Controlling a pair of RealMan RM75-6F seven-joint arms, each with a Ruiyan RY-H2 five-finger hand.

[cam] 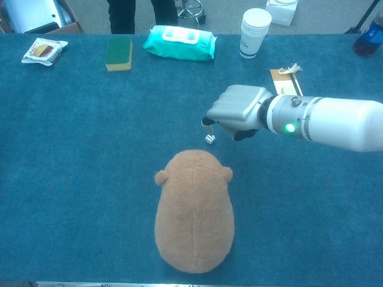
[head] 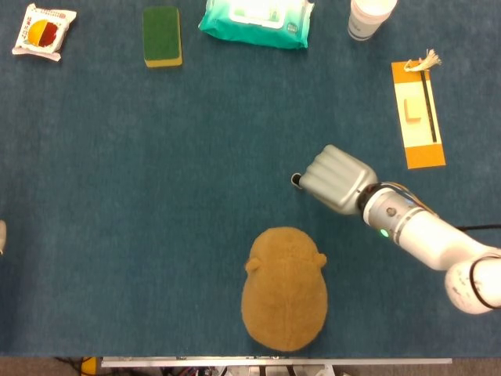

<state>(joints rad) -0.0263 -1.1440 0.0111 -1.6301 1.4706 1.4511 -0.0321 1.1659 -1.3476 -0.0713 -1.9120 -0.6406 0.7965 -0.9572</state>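
The right robot hand (head: 335, 178) hovers knuckles-up over the blue worktop (head: 156, 196), just beyond a brown plush toy (head: 284, 287); an orange card (head: 418, 114) lies well apart.

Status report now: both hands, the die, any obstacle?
Right hand above the die, not gripping it. Left hand not in view. Die on the table, hidden in head view. Plush toy close, not blocking.

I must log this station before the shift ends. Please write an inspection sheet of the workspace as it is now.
Surface: blue cloth table, flat.
Job's things: small white die beside the right hand's fingertips; contact cannot be told.
Clutter: plush toy, green sponge, wipes pack, snack packet, paper cups, orange card.
Hands: right hand low over the die, fingers curled down; left hand not seen.
Cables: a black one by the right arm, more below the table's near edge.
Surroundings: person's legs, chair base beyond the table.
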